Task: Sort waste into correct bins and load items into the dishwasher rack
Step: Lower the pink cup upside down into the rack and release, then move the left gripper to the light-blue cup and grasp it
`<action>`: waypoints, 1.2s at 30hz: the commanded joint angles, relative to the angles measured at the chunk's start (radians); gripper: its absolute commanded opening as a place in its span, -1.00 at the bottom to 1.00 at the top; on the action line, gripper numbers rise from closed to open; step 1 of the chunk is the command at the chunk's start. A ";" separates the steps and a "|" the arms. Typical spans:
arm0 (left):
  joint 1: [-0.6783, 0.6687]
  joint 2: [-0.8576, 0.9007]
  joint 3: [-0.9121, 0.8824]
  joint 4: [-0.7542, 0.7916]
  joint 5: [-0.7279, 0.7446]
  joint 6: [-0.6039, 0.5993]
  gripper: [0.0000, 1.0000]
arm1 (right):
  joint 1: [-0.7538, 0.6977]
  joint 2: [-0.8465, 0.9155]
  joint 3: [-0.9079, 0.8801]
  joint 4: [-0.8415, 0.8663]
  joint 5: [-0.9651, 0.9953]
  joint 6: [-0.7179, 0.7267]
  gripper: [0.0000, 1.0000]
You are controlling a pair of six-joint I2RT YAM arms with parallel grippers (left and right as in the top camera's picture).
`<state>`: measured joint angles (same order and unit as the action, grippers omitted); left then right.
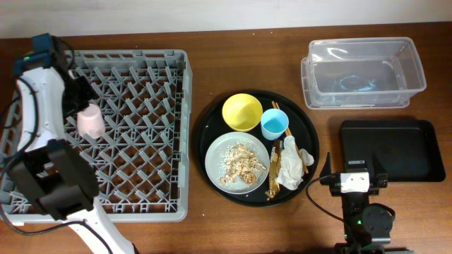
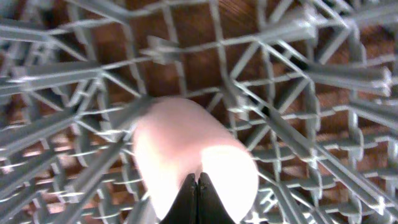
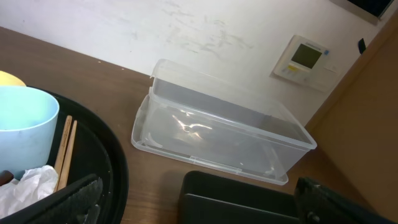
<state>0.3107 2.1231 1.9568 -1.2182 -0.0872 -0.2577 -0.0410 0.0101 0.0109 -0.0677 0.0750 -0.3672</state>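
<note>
At the desk's near edge the right gripper (image 3: 199, 190) is held open (fingers (image 3: 74, 199) far apart). Toward the left edge, the pink cup (image 2: 186, 155) is pinched by the left gripper (image 2: 196, 199) in the rack (image 1: 141, 85). The clear tub (image 1: 364, 70) is set at the far right corner.

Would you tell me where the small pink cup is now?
Overhead view: the small pink cup is at the left of the dishwasher rack, held by the left pincer.
</note>
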 commanded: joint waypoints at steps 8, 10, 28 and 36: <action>0.091 -0.052 0.014 -0.047 0.096 -0.041 -1.00 | 0.007 -0.006 -0.005 -0.007 0.016 0.001 0.97; 0.092 -0.096 0.032 -0.043 0.193 -0.041 -1.00 | 0.007 -0.006 -0.005 -0.007 0.016 0.001 0.97; -0.809 -0.208 0.055 0.032 0.263 -0.040 0.97 | 0.007 -0.006 -0.005 -0.007 0.016 0.001 0.97; -1.043 0.047 0.055 0.220 0.220 0.020 0.06 | 0.007 -0.006 -0.005 -0.007 0.016 0.001 0.97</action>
<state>-0.7010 2.1170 2.0121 -1.0237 0.1577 -0.2501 -0.0410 0.0101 0.0109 -0.0677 0.0750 -0.3676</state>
